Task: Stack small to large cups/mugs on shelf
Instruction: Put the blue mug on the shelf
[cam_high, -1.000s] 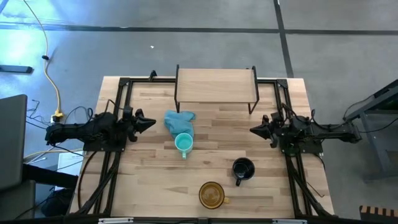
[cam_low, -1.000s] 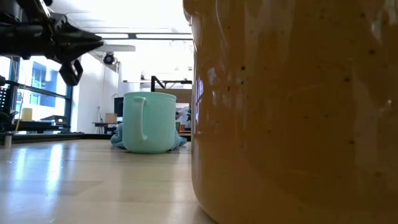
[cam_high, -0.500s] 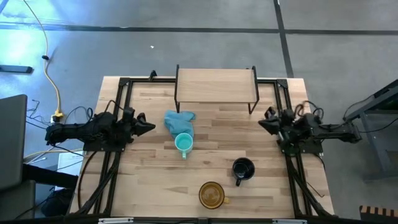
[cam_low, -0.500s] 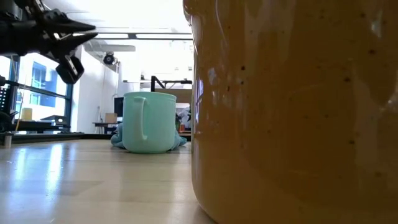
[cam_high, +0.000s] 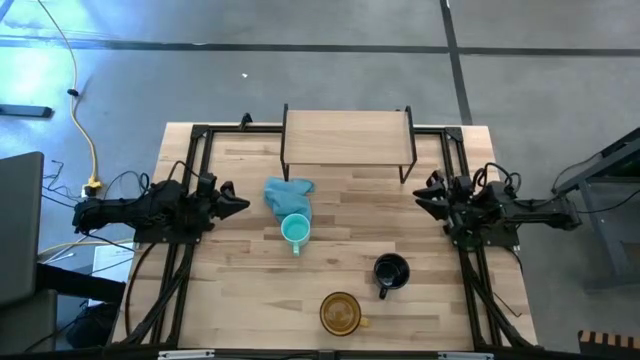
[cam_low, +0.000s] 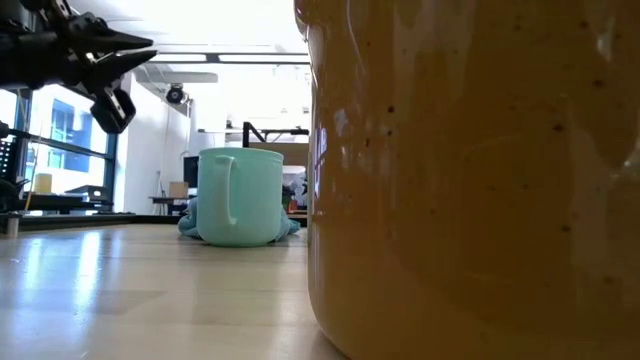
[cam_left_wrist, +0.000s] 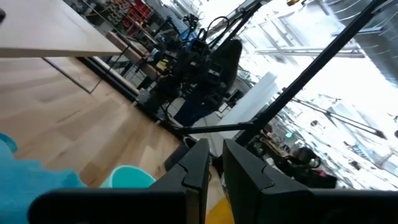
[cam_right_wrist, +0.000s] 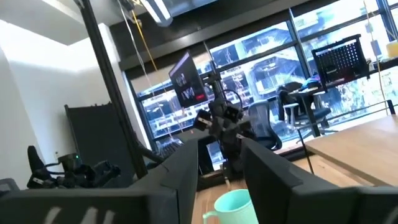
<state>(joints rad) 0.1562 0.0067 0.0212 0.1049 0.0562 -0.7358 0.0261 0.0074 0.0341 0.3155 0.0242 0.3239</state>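
Meanwhile the right gripper (cam_high: 424, 195) stands with fingers parted, empty, and the left gripper (cam_high: 240, 203) nearly shut, also empty. Between them sits the turquoise mug (cam_high: 294, 230) against the cloth (cam_high: 287, 193); a grasp might drag fabric. The black mug (cam_high: 390, 270) and amber mug (cam_high: 340, 312) wait nearer the front, the shelf (cam_high: 347, 136) bare.

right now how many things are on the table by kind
mugs: 3 – turquoise mug, black mug, amber-brown mug
cloth: 1 – blue-teal cloth
shelf: 1 – shelf
total: 5
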